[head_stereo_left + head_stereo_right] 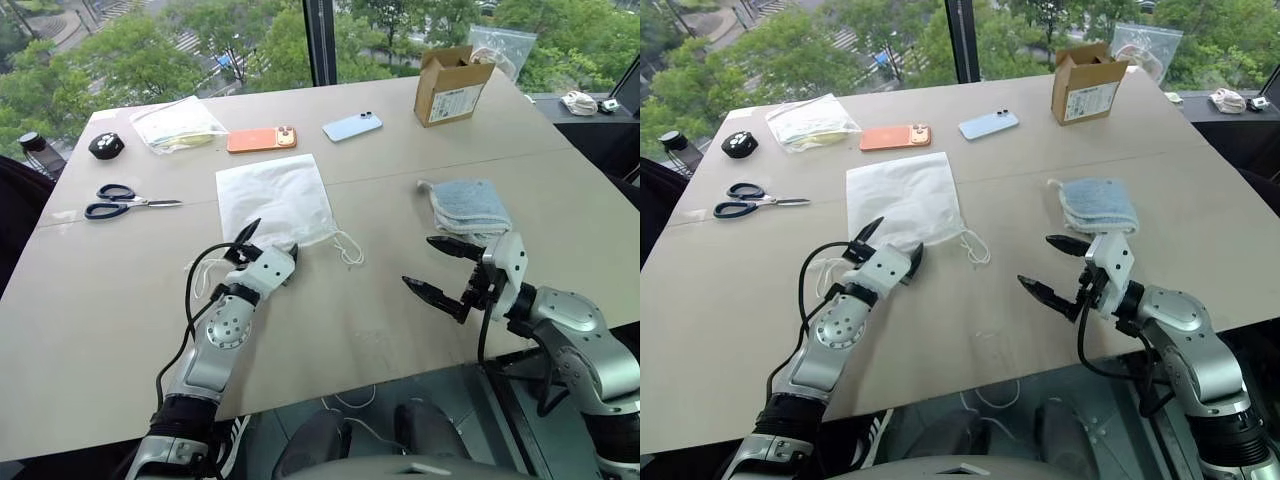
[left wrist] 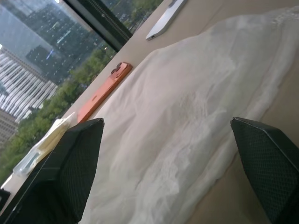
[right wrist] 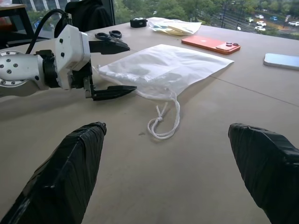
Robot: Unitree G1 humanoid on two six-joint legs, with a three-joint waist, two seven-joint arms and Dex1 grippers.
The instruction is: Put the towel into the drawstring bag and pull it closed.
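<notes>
My left jaws (image 1: 268,244) are wide open and hold nothing. They sit right at the near edge of the drawstring bag (image 1: 275,198), one tip over its corner. I cannot tell if they touch it. The bag is thin, white and nearly square, lying flat on the smooth tan desk (image 1: 100,320). One white cord (image 3: 164,122) loops out from its mouth, to the right of my left jaws.

My right jaws (image 1: 442,270) are wide open too, and empty. Just past them lies the towel (image 1: 467,205). It is one soft, fluffy, light blue cloth, folded up, apart from my tips.

Farther out from my left jaws is one pair of scissors (image 1: 125,201) with dark handles. Beyond the bag lie two flat phones, an orange phone (image 1: 261,139) and a pale blue phone (image 1: 352,126). Beside the orange one is a clear plastic bag (image 1: 178,126) with yellowish stuff inside, then a small round black thing (image 1: 106,145). Far beyond my right jaws stands one open cardboard box (image 1: 451,86).
</notes>
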